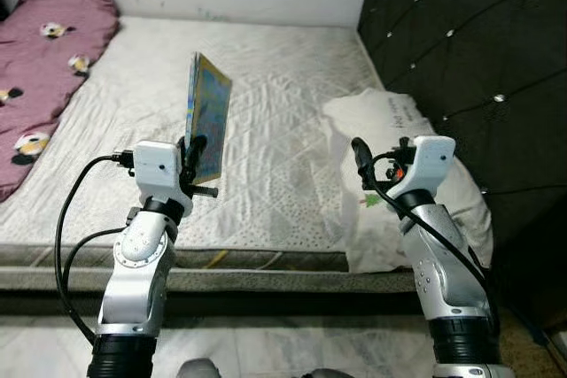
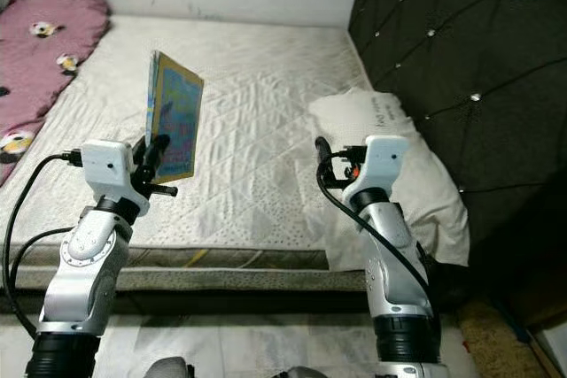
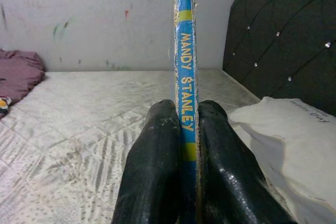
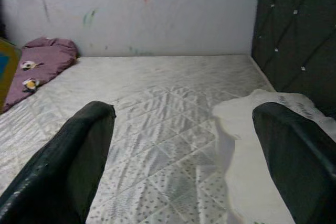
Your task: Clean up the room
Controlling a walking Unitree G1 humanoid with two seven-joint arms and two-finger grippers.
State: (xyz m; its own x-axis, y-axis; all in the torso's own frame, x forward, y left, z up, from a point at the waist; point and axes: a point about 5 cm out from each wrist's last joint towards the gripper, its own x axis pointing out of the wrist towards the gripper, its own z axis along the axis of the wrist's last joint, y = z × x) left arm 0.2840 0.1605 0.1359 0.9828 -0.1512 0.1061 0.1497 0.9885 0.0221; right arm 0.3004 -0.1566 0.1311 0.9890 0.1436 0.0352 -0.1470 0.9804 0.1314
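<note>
One item lifted: left gripper [image 1: 193, 150] clamps picture book [image 1: 207, 115] upright above mattress [image 1: 283, 104]; right gripper [image 4: 184, 145] spread, empty; book unstowed; pillow [image 1: 416, 183], blanket [image 1: 44, 59] remain.

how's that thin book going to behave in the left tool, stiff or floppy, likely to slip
Probably stiff: the book stands upright above the left tool without sagging. Likely light, being so thin. It might pivot or slip, since the fingers pinch just its lower edge.

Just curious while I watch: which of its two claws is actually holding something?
The left gripper: its black fingers are shut on a thin blue book, held upright above the mattress. The right gripper is open, gripping nothing.
</note>
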